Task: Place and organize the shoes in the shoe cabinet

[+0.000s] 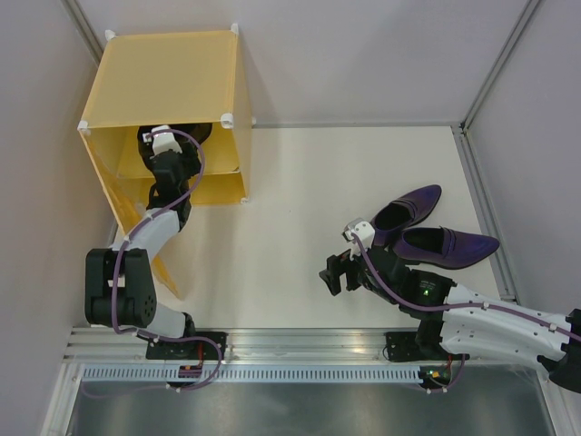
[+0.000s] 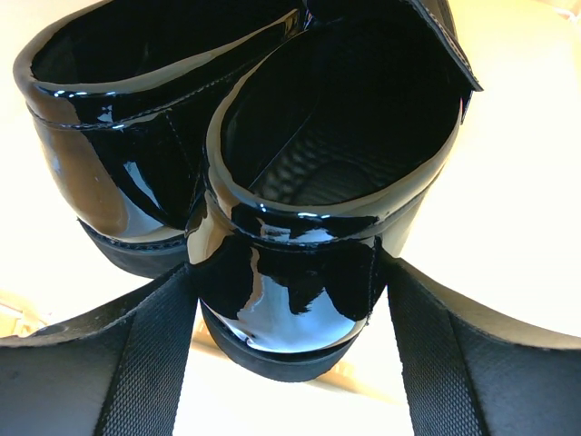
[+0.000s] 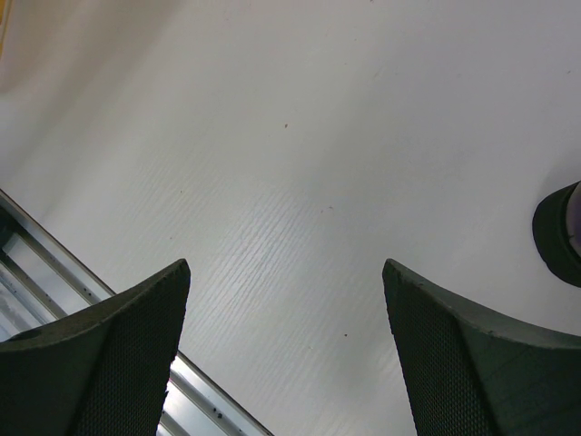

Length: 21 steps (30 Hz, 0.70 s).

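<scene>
Top external view: black pair [image 2: 272,227] shelved, purple pair [image 1: 449,245] yet to go

The black pair sits side by side inside the shoe cabinet [image 1: 172,73], heels toward the opening, long axes running front to back. The left gripper [image 2: 289,272] straddles one black heel; whether it grips cannot be told. The purple pair lies on the bench [image 1: 300,182], well apart from the cabinet, lengthwise left to right, toes pointing right. The right gripper [image 3: 286,272] gapes wide, holding nothing, near their heels.
</scene>
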### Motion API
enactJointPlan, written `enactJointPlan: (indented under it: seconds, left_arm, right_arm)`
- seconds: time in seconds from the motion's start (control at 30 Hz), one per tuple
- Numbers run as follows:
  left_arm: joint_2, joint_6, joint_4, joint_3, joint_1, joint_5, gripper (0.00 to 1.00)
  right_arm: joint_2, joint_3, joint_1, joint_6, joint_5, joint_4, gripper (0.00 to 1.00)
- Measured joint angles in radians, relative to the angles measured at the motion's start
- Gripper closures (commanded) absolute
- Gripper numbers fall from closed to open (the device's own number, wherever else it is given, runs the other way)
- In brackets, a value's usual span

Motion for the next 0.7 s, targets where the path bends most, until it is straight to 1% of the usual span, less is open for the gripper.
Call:
enactJointPlan:
  seconds: [0.37, 0.7]
  left_arm:
    - [0.016, -0.034, -0.022, 0.025, 0.000, 0.006, 0.27]
    - [0.030, -0.053, -0.037, 0.042, -0.005, 0.005, 0.25]
  right_arm:
    - [-0.001, -0.001, 0.000, 0.000, 0.004, -0.003, 0.10]
    - [0.012, -0.005, 0.000, 0.000, 0.004, 0.001, 0.10]
